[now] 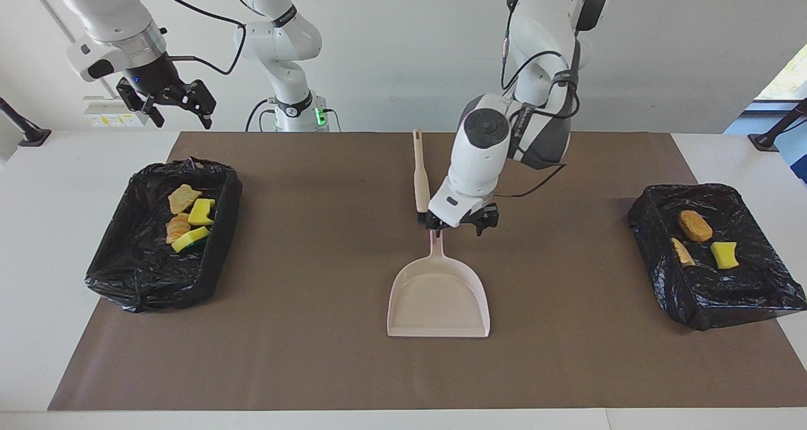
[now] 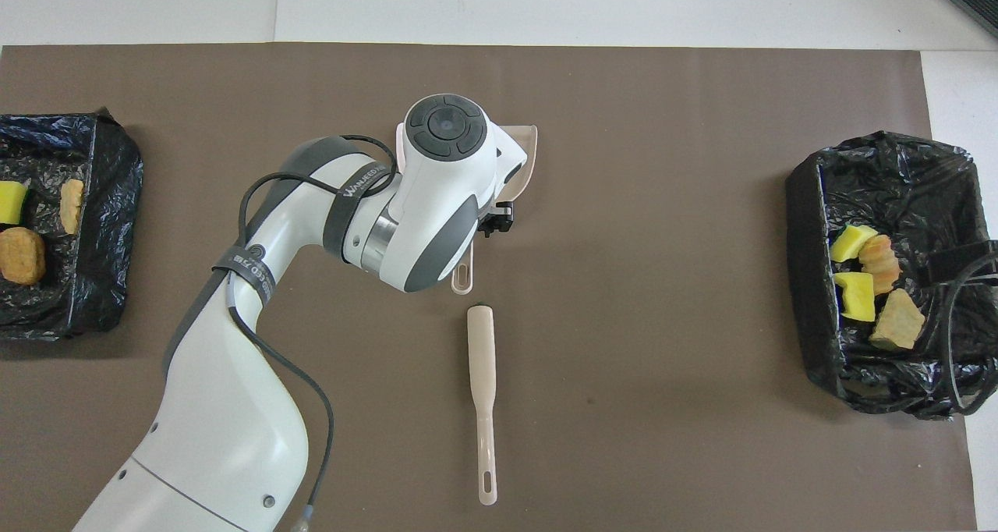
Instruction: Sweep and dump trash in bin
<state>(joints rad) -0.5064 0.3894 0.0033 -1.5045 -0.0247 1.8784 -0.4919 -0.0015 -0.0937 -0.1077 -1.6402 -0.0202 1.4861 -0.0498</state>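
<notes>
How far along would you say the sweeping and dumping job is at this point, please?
Nearly finished. All seven trash scraps lie in the two bag-lined bins, four in one, three in the other; none shows on the brown mat. The left claw stands open over the handle of the empty dustpan, which lies flat beside the brush. The right claw waits open, raised. Only retreating remains.
</notes>
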